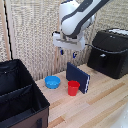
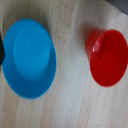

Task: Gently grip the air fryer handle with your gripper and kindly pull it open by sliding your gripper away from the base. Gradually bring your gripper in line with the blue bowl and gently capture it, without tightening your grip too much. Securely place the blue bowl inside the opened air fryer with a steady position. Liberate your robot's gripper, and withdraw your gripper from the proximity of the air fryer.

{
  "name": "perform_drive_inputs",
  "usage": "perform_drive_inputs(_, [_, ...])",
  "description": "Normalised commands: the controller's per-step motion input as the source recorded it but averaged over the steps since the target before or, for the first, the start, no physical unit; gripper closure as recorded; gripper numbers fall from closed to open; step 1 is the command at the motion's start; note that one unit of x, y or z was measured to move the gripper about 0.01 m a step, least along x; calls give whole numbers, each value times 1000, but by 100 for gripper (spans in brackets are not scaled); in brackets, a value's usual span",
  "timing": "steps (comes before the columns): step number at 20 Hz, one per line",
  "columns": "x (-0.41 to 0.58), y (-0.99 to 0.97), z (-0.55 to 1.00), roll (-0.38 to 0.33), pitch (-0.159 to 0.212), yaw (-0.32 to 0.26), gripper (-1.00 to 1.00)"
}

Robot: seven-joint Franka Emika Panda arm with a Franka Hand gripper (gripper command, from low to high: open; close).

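Blue bowl (image 1: 52, 81) is the nearest task object to the gripper (image 1: 68, 51), which hangs in the air above the tabletop (image 1: 105, 100) with its two blue-tipped fingers apart and nothing between them, i.e. released. Bowl sits upright on the tabletop, below the gripper and toward the exterior view's left of it; wrist view shows the bowl's full rim, with the red cup (image 1: 73, 88) close beside it but not touching. A dark-blue book (image 1: 78, 77) stands on edge just behind the cup. Air fryer (image 1: 110, 52) is well apart, toward the exterior view's right; its drawer looks flush with the body, so I judge it not yet pulled out, and the air fryer handle (image 1: 102, 56) juts from the front face, untouched. Black divided crate (image 1: 20, 97) fills the near corner at the exterior view's left. Judgement on the step in hand: the task wants the drawer opened first, so the gripper needs to travel across to the handle, line up square with the bar, fingers either side, close lightly and pull straight out from the base. If the bowl is taken instead, straddle one wall of the rim on the side away from the cup, and close only enough to hold.
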Motion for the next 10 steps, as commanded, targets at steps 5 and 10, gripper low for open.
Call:
perform_drive_inputs(5, [0,-431,0,-362,-75,-30,-100])
perform_drive_inputs(10, [-58,-530,-91,-294,-104,0,-100])
